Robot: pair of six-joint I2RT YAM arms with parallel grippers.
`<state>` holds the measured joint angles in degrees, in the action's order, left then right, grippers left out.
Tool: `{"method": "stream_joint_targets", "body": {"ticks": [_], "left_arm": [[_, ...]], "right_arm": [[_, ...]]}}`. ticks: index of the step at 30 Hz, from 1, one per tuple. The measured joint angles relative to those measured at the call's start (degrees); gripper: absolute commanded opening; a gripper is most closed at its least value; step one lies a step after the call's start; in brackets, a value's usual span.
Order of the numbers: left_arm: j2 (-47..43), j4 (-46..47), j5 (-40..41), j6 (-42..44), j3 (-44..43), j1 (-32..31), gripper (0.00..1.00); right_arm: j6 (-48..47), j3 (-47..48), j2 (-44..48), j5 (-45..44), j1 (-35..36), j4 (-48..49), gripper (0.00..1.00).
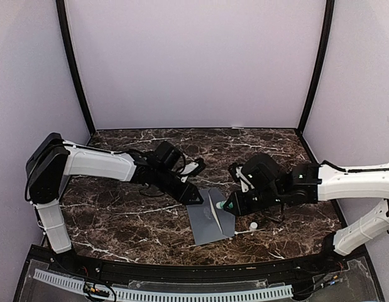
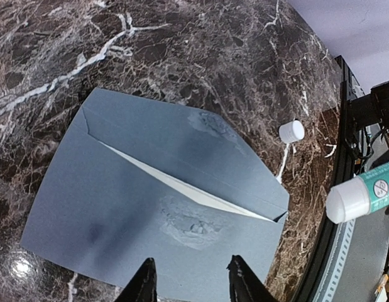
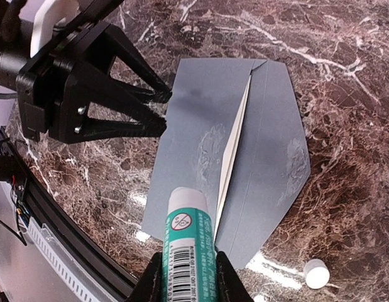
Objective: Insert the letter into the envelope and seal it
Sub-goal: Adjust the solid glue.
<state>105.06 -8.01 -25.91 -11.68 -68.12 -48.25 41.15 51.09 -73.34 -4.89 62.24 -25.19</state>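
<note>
The slate-grey envelope [image 1: 210, 220] lies flat on the marble between both arms, its pointed flap [image 3: 276, 145] folded open. A thin cream strip of the letter [image 3: 235, 148] shows at the mouth [image 2: 181, 187]; the rest is hidden inside. Dull glue smears mark the flap [image 2: 210, 123] and the body [image 2: 191, 223]. My left gripper [image 2: 193, 277] stands open with nothing between its fingers, over the envelope's [image 2: 119, 207] edge farthest from the flap. My right gripper [image 3: 188, 277] is shut on a green and white glue stick [image 3: 191, 242], uncapped tip held above the envelope.
The glue stick's white cap [image 1: 253, 225] sits on the table just right of the envelope, also in the left wrist view as the cap [image 2: 291, 131] and in the right wrist view as the cap [image 3: 317, 272]. The black table rim [image 1: 181, 269] runs close below.
</note>
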Motion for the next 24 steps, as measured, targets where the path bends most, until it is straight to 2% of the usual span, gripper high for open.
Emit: {"method": "stream_joint_targets", "body": {"ticks": [8, 14, 24], "left_arm": [[5.2, 1.9, 0.0, 0.5, 0.0, 0.2, 0.28], [9.3, 3.1, -0.5, 1.0, 0.0, 0.3, 0.27], [10.3, 3.6, 0.1, 1.2, -1.2, 0.3, 0.27]], "right_arm": [[1.9, 0.0, -6.7, 0.1, 2.0, 1.9, 0.08], [3.9, 2.6, -11.1, -1.0, 3.3, 1.3, 0.08], [6.1, 7.2, -17.4, -4.0, 4.2, 0.0, 0.07]]}}
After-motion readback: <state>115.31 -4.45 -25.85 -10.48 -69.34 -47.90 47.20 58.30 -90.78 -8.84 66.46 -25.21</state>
